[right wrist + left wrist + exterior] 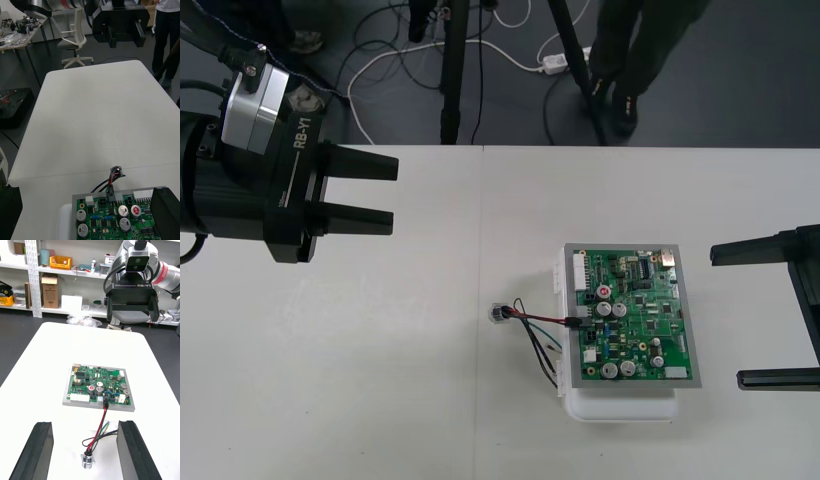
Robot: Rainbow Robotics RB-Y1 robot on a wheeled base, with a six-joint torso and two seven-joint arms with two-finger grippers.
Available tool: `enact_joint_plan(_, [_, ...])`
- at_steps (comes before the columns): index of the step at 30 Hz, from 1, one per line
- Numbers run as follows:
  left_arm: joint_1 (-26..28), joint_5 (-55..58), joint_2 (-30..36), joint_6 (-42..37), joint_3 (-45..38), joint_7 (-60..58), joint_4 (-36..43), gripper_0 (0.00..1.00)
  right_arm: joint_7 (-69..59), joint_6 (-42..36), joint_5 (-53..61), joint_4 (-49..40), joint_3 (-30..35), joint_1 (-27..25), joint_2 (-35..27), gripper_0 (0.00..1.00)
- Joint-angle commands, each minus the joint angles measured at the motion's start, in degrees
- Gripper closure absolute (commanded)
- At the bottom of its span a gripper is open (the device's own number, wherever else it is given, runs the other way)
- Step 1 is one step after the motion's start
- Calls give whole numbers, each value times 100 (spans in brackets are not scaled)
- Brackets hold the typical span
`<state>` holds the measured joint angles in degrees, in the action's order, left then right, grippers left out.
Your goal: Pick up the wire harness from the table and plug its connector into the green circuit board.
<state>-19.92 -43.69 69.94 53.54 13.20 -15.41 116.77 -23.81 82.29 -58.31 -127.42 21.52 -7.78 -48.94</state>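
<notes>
The harness (542,318) lies on the surface (380,380) at the left edge of the board (635,315). Its black plug (575,322) sits in a slot on that edge. The wires run out from the board to the round socket (498,313), which rests on the surface near the board. So the long way of the harness points from the board toward the left arm's side.

The left claw (392,192) hangs left of the board, well apart from it. Its fingers are part open and hold nothing. The right claw (727,316) waits just beside the board's right edge, spread wide and also empty.

The left wrist view shows the socket lined up with the gap between the left fingers (35,450), with the plug and board past it. The front view cannot show that line-up. The right wrist view shows the plug standing pushed into its slot. The job looks done, so the claws likely just need to keep off the wires
</notes>
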Motion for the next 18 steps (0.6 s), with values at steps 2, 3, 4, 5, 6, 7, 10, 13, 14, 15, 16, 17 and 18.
enact_joint_plan(2, [-162, 53, 196, -230, -160, 82, 127, 50, 202, 32, 92, -11, 177, 75, -63, 0])
enact_joint_plan(3, [-162, 53, 196, -230, -160, 82, 127, 50, 202, 32, 92, -11, 177, 75, -63, 0])
enact_joint_plan(4, [-162, 53, 196, -230, -160, 82, 127, 50, 202, 32, 92, -11, 177, 75, -63, 0])
enact_joint_plan(5, [-162, 53, 196, -230, -160, 82, 127, 50, 202, 32, 92, -11, 177, 75, -63, 0])
enact_joint_plan(6, [-162, 53, 196, -230, -160, 82, 127, 50, 202, 32, 92, -11, 177, 75, -63, 0])
enact_joint_plan(7, [-162, 53, 196, -230, -160, 82, 127, 50, 202, 32, 92, -11, 177, 75, -63, 0])
enact_joint_plan(10, [-162, 53, 196, -230, -160, 82, 127, 50, 202, 32, 92, -11, 177, 75, -63, 0])
enact_joint_plan(13, [-162, 53, 196, -230, -160, 82, 127, 50, 202, 32, 92, -11, 177, 75, -63, 0])
enact_joint_plan(14, [-162, 53, 196, -230, -160, 82, 127, 50, 202, 32, 92, -11, 177, 75, -63, 0])
enact_joint_plan(15, [-162, 53, 196, -230, -160, 82, 127, 50, 202, 32, 92, -11, 177, 75, -63, 0])
enact_joint_plan(16, [-162, 53, 196, -230, -160, 82, 127, 50, 202, 32, 92, -11, 177, 75, -63, 0])
enact_joint_plan(17, [-162, 53, 196, -230, -160, 82, 127, 50, 202, 32, 92, -11, 177, 75, -63, 0])
enact_joint_plan(18, [-162, 53, 196, -230, -160, 82, 127, 50, 202, 32, 92, -11, 177, 75, -63, 0])
